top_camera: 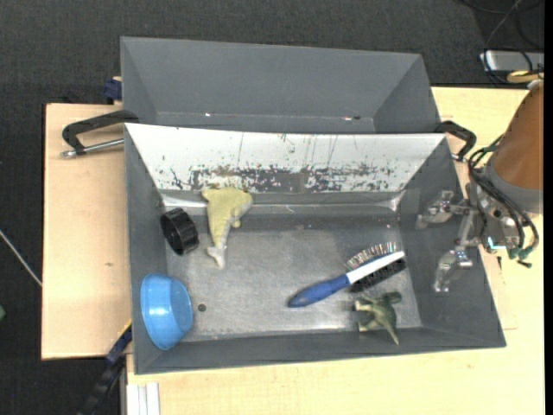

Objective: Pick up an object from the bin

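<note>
1. Pincer position. My pincer (442, 242) sits over the right sloping wall of the bin (471, 318), inside the right rim and above the floor's right edge. The arm enters from the right.

2. Pincer state. My fingers (436, 210) stand apart, one toward the back of the bin and one toward the front. Bare grey wall shows between them. They touch none of the loose things.

3. Nearest things. A brush (346, 282) with a blue handle and a black-and-white bristle head lies on the floor, right of centre. Its head points toward my pincer and its handle angles away to the front left. The head is near the foot of the right wall but apart from my fingers. A small green toy dinosaur (380, 311) lies just in front of the brush head, close to the foot of the front wall.

4. Other things. A pale yellow toy figure (225, 213) lies at the foot of the back wall, left of centre. A black cap (179, 230) lies near the left wall. A blue bowl (166, 311) rests tilted in the front left corner.

5. Open room. The middle of the floor, between the pale figure and the brush, is bare metal. The back right part of the floor is likewise open up to the wall edges.
</note>
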